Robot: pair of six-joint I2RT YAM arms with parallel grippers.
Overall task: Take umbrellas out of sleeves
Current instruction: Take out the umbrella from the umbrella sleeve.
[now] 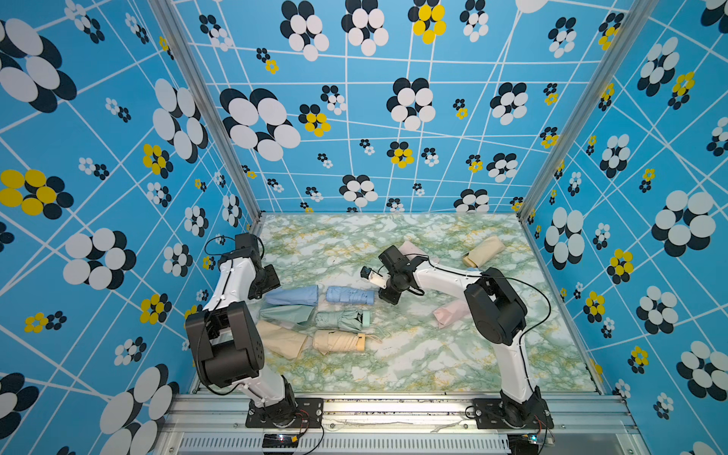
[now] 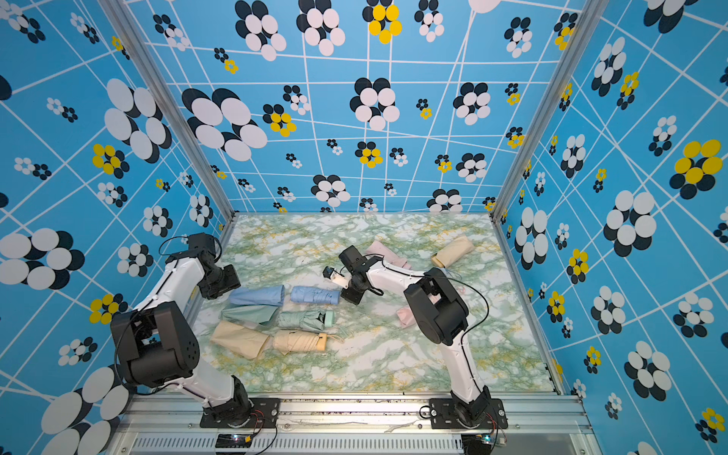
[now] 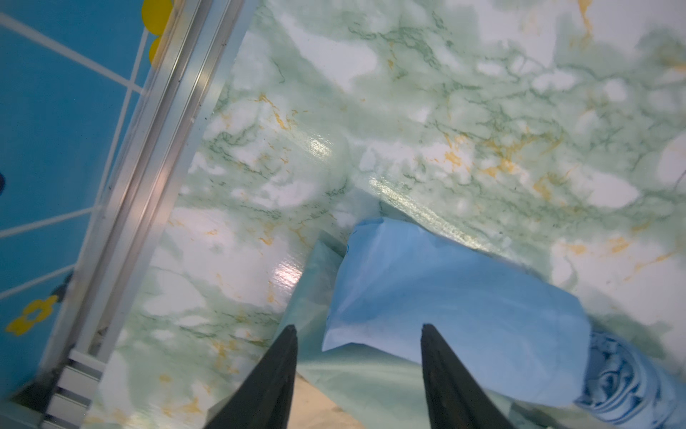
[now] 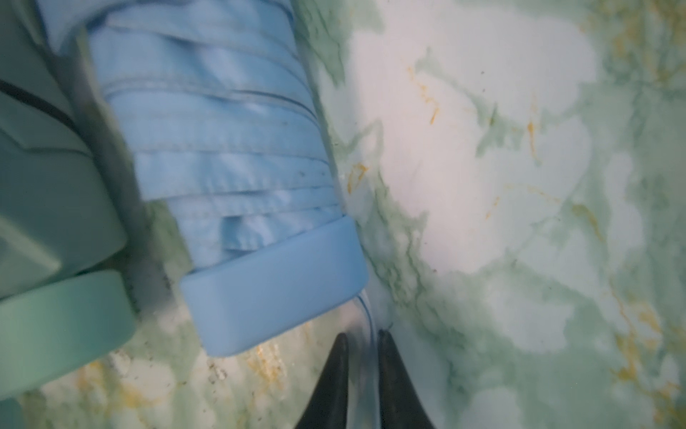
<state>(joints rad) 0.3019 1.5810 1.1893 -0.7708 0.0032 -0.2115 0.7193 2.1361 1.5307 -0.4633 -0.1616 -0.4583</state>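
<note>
Left gripper (image 3: 360, 332) wide apart above blue sleeve (image 3: 445, 297), holding nothing. Right gripper (image 4: 363, 334) narrow; cord (image 4: 365, 315) of blue umbrella (image 4: 222, 148) runs between jaws, grip cannot be told.

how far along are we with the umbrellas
Done: blue umbrella, mint umbrella and beige umbrella lie bare beside their empty sleeves. In hand: right tool sits at the blue umbrella's wrist cord, left tool open over the blue sleeve. Left: back pink bundle, near pink bundle and beige bundle look still sleeved.
</note>
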